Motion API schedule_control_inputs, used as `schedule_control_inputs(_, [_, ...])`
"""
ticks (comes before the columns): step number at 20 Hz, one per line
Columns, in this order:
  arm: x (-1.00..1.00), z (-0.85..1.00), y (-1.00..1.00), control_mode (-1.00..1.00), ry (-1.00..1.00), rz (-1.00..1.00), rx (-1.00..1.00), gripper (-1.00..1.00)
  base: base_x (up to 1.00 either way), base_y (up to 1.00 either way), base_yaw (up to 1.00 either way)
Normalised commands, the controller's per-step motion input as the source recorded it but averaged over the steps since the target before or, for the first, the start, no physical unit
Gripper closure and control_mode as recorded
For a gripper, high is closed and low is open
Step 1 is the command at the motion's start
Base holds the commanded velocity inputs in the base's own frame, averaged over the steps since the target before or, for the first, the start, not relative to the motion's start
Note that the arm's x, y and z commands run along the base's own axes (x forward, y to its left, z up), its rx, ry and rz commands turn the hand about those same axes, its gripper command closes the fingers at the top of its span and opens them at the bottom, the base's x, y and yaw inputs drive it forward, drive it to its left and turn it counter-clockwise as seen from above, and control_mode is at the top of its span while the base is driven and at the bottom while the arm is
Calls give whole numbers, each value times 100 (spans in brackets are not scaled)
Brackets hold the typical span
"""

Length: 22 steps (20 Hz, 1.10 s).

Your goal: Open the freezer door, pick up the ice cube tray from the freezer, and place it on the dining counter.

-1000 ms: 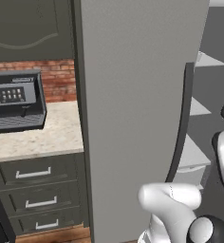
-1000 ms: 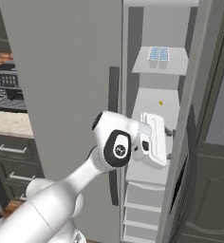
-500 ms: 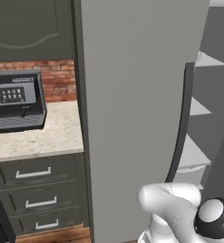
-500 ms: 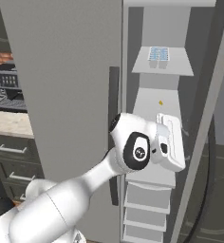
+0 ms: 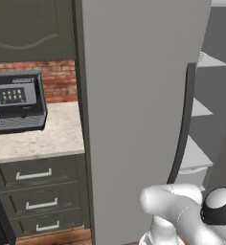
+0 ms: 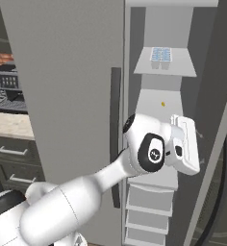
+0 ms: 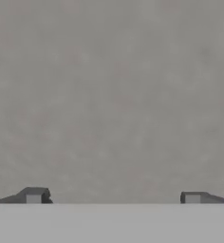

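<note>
The freezer stands open, with pale shelves inside. On an upper shelf lies the ice cube tray, a small pale blue grid. The freezer door is swung out at the right, and its dark curved handle runs down its free edge. My gripper sits at mid height in front of the compartment, well below the tray, pointing right at the door. In the hand view the gripper is open, with flat grey door surface close ahead and nothing between its fingertips. The dining counter is out of view.
Left of the freezer is a closed grey door with a dark bar handle; my arm crosses in front of it. Further left, a small beige counter over silver-handled drawers carries a dark coffee machine.
My arm has swung to the right, carrying the hand from the front of the shelves towards the open door. The fingers stayed wide apart.
</note>
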Motion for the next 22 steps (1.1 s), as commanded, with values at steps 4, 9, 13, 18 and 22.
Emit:
schedule_control_inputs(4, [12,-1,-28,-100,0,0,0,-100,0,0,0])
schedule_control_inputs(9, [12,-3,-22,-100,0,0,0,-100,0,0,0])
schedule_control_inputs(13, [-17,0,18,-100,0,0,0,-100,0,0,0])
schedule_control_inputs(18, [-30,9,59,-100,2,1,-1,-100,0,0,0])
schedule_control_inputs(22, [-22,17,84,-100,5,5,0,-100,0,0,0])
